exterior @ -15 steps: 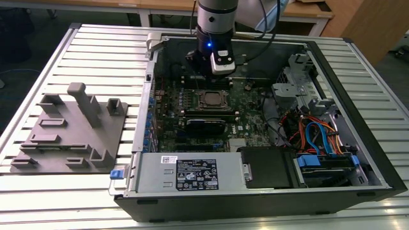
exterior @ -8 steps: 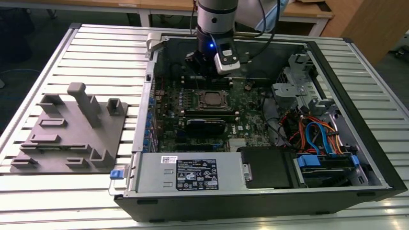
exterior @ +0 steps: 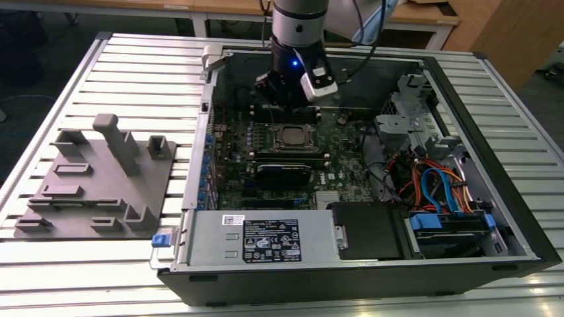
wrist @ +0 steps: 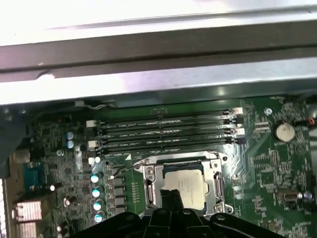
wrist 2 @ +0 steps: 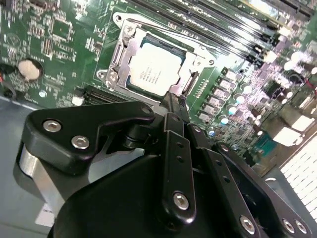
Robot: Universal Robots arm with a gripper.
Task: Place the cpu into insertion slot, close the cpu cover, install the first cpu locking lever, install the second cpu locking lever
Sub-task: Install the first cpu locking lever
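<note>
The cpu (wrist 2: 153, 69) lies flat in the insertion slot (exterior: 289, 137) of the green motherboard (exterior: 264, 191), its silver top showing in both wrist views (wrist: 190, 188). The cpu cover (wrist 2: 120, 55) lies down around it, framing the chip. A thin wire lever (wrist: 124, 170) runs out from one socket corner; I cannot tell whether it is latched. My gripper (wrist 2: 173, 105) hovers just above the socket's edge, its black fingers shut together with nothing between them. In the exterior view the gripper (exterior: 280, 99) hangs inside the case, just behind the socket.
Long black memory slots (wrist: 163, 134) run beside the socket, and the case's metal wall (wrist: 158, 59) rises behind them. A power supply (exterior: 255, 241) and coloured cables (exterior: 432, 185) fill the near and right parts of the case. A grey fixture (exterior: 97, 178) sits on the table at the exterior view's left.
</note>
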